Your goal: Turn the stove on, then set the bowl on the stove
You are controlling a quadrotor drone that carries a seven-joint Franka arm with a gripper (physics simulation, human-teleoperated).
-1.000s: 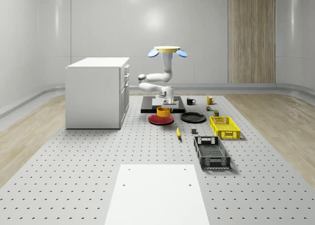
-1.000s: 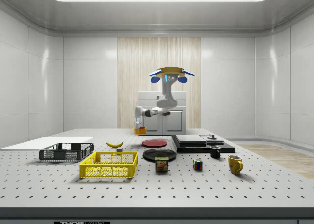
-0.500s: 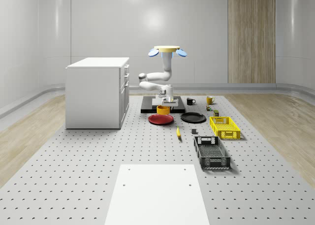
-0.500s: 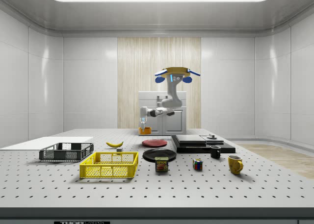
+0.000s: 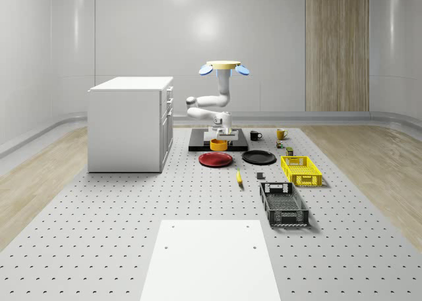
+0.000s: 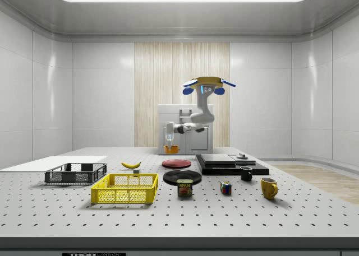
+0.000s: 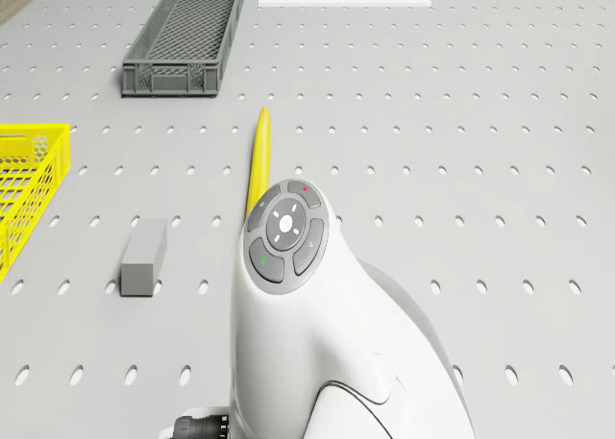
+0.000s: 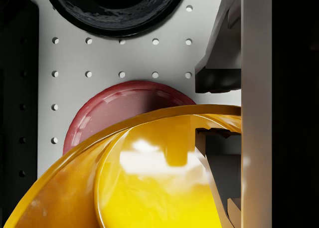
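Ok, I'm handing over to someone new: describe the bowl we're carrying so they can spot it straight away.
Start at the white cabinet and look toward the whole-scene view's right to the black stove under the hovering drone. The bowl hangs in the gripper, lifted between the stove and the red plate. It is the one deep orange-yellow dish; the neighbouring red and black plates lie flat.

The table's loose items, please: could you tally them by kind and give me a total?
Plates: 2, red and black
Crates: 2, yellow and grey
Mugs: 2, black and yellow
Bowl: 1, orange, held in the gripper
Banana: 1
Can: 1
Puzzle cube: 1
Grey block: 1
Total: 11
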